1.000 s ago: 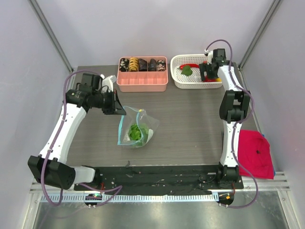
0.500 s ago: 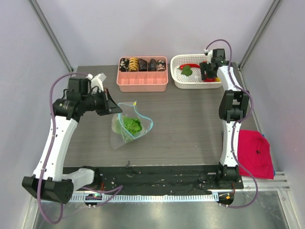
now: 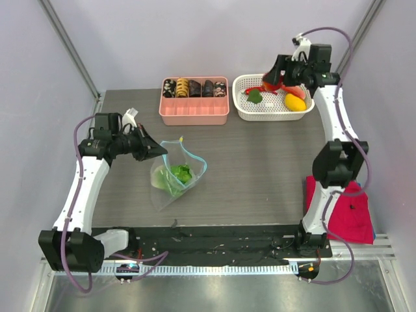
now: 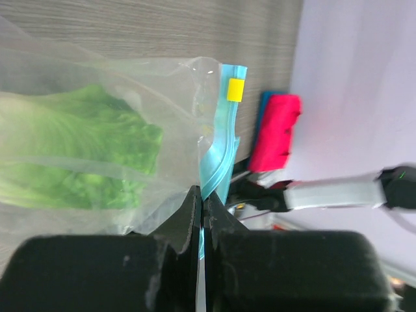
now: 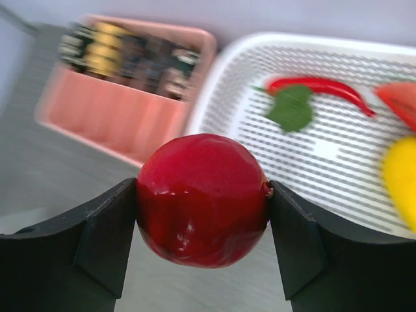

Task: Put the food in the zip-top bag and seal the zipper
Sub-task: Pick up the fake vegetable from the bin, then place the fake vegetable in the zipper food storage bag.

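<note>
The clear zip-top bag (image 3: pixel 174 179) lies at the table's middle left with green lettuce (image 3: pixel 180 173) inside. My left gripper (image 3: pixel 156 151) is shut on the bag's light-blue zipper (image 4: pixel 218 162) and holds that edge up, so the mouth gapes. The lettuce (image 4: pixel 71 149) shows through the plastic in the left wrist view. My right gripper (image 5: pixel 203 200) is shut on a red tomato (image 5: pixel 203 195) and holds it in the air above the left edge of the white basket (image 3: pixel 242 112). A red chili (image 5: pixel 318 87), a green leaf (image 5: pixel 292 109) and a yellow piece (image 3: pixel 294 102) lie in the basket.
A pink compartment tray (image 3: pixel 194 114) with dark rolls stands at the back, left of the basket. A red cloth (image 3: pixel 348 211) lies at the table's right front edge. An orange-red piece (image 5: pixel 400 97) lies in the basket's far corner.
My right gripper has risen out of the basket with the tomato in it and swung back. My left gripper has drawn the bag's zipper edge a little to the left.
</note>
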`<action>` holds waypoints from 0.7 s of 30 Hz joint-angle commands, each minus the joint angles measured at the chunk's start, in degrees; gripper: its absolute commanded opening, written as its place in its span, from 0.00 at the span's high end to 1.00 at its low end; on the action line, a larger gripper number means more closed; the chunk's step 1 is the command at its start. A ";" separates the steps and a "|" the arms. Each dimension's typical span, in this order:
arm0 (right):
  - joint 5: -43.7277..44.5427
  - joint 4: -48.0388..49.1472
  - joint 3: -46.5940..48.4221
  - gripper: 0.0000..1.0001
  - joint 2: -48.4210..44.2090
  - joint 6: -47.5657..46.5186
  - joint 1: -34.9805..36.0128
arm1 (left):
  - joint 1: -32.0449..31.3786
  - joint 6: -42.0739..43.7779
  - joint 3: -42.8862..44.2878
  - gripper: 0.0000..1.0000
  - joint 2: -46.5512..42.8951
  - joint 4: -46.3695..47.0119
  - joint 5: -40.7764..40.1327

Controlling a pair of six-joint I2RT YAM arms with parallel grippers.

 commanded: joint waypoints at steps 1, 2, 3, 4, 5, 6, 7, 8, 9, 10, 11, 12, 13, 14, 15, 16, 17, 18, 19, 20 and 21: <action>-19.11 10.86 -12.17 0.99 -14.84 14.86 4.81 | 2.13 -8.12 -0.50 1.00 0.93 10.09 9.84; -20.53 12.09 -14.21 0.99 -16.86 15.83 5.86 | 2.13 -8.21 -0.23 1.00 1.37 10.18 10.11; -20.98 12.97 -16.06 0.99 -20.63 16.71 7.26 | 2.21 -8.21 0.03 1.00 1.55 10.18 10.20; -21.42 13.07 -19.39 0.99 -22.23 16.98 10.15 | 2.21 -8.30 0.21 1.00 1.99 10.62 10.81; -21.43 13.07 -20.90 0.99 -23.81 16.99 12.18 | 2.30 -8.30 0.21 1.00 2.08 10.88 11.08; -21.17 12.98 -22.39 0.99 -25.31 16.81 14.03 | 2.39 -8.30 0.12 1.00 2.25 11.06 11.43; -20.81 12.89 -24.67 0.99 -27.58 15.50 18.05 | 2.39 -8.38 0.03 1.00 2.34 11.58 12.13; -18.37 11.94 -25.65 0.99 -28.56 14.62 20.09 | 2.48 -8.47 -0.23 1.00 2.34 11.67 12.74; -16.96 11.58 -26.44 0.99 -29.27 13.83 21.94 | 2.48 -8.47 -0.40 1.00 2.43 11.68 13.27; -16.25 11.31 -27.67 0.99 -29.63 11.82 25.44 | 2.48 -8.47 -0.67 1.00 2.34 12.11 14.23; -14.07 10.53 -28.03 0.99 -29.45 11.02 26.86 | 2.57 -8.47 -0.93 1.00 2.34 12.29 14.76; -13.52 10.17 -28.21 0.99 -29.10 10.40 28.27 | 2.65 -8.91 -1.28 1.00 2.34 12.64 15.29; -13.26 9.82 -28.38 0.99 -27.80 9.96 29.33 | 2.65 -9.26 -1.37 1.00 2.26 13.08 15.82; -12.64 9.03 -28.30 0.99 -27.26 10.04 31.43 | 2.65 -9.52 -1.72 1.00 2.17 13.78 16.26; -12.64 8.59 -28.30 0.99 -26.56 10.22 32.32 | 2.65 -9.70 -1.81 1.00 2.17 13.87 16.35; -12.46 8.59 -28.65 0.99 -26.20 10.31 33.20 | 2.65 -10.05 -1.90 1.00 2.08 14.22 16.61; -11.94 8.41 -28.91 0.99 -25.85 10.13 35.21 | 2.74 -10.14 -1.99 1.00 1.91 14.49 16.79; -11.15 8.32 -29.35 0.99 -25.94 9.87 35.92 | 2.66 -10.05 -2.16 1.00 1.90 14.49 16.79; -10.71 8.41 -29.87 0.99 -26.11 9.43 37.06 | 2.65 -10.05 -2.34 1.00 1.73 14.49 16.97; -10.09 8.15 -30.23 0.99 -26.81 8.21 38.81 | 2.74 -10.05 -2.60 1.00 1.73 14.57 17.14; -8.61 7.97 -30.49 0.99 -27.08 7.33 39.70 | 2.74 -10.05 -3.04 1.00 1.82 14.66 17.23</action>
